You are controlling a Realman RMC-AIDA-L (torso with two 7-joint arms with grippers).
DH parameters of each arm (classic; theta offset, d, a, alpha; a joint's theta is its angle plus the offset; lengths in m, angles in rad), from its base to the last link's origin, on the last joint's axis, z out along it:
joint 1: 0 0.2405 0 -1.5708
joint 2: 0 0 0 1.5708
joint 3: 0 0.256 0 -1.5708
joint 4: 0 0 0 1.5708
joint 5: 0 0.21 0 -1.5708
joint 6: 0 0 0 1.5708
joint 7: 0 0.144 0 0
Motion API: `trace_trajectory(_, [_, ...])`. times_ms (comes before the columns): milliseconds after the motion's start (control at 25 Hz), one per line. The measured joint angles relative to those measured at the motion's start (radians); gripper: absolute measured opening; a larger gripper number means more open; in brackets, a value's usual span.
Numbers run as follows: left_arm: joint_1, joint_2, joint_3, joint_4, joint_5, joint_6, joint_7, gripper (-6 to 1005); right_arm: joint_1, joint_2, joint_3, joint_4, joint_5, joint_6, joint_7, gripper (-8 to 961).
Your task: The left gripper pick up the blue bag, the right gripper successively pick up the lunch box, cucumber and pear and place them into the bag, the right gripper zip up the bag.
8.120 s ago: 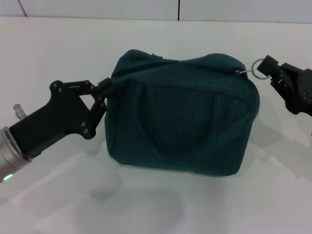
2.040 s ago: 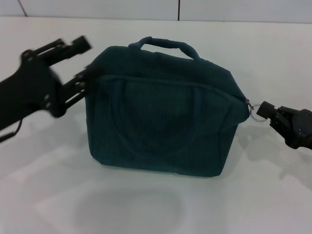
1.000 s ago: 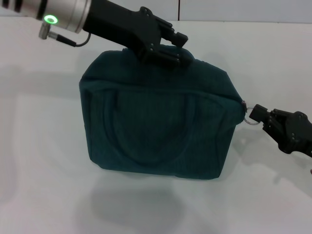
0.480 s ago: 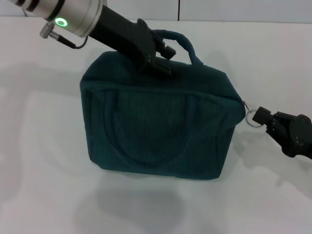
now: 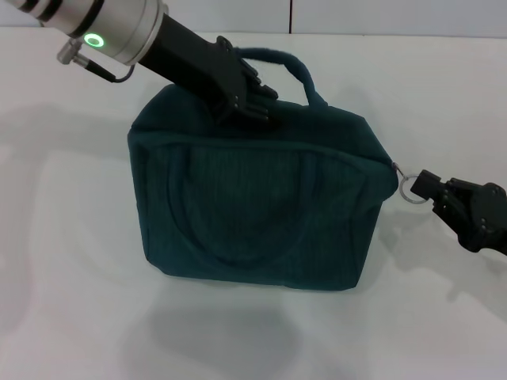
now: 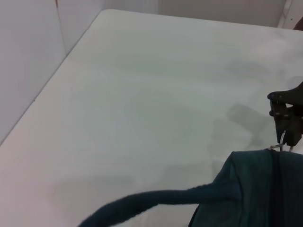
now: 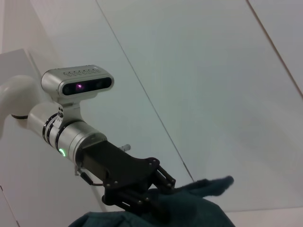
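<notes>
Now my left gripper [image 5: 252,96] rests on top of the closed dark-teal fabric bag [image 5: 257,202] on the white bench [image 5: 71,301]; its grip I cannot tell. My right gripper [image 5: 424,185] pinches the metal zipper ring [image 5: 408,188]. Zipping looks finished; releasing comes next

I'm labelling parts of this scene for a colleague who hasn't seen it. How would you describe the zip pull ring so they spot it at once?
Find the blue bag standing on the white table. At its upper corner on the robot's right, a small silver ring sticks out, with the right gripper at it. It is the only shiny metal thing on the bag.
</notes>
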Motion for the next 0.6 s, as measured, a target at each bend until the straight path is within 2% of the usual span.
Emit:
trace_trajectory(240, [0.005,0.002,-0.004,0.004,0.006,-0.004,0.006,369,0.004,0.000,0.000,-0.001,0.000,0.004,0.000,10])
trace_trajectory(360, [0.024,-0.001,-0.011,0.030,0.001,-0.012,0.010,207,0.002,-0.001,0.011,-0.001,0.001,0.005,0.000,10])
trace_trajectory(600, [0.068,-0.003,-0.044,0.072,-0.020,-0.022,0.016,143,-0.026,-0.002,0.066,0.002,0.002,0.009,-0.003,11])
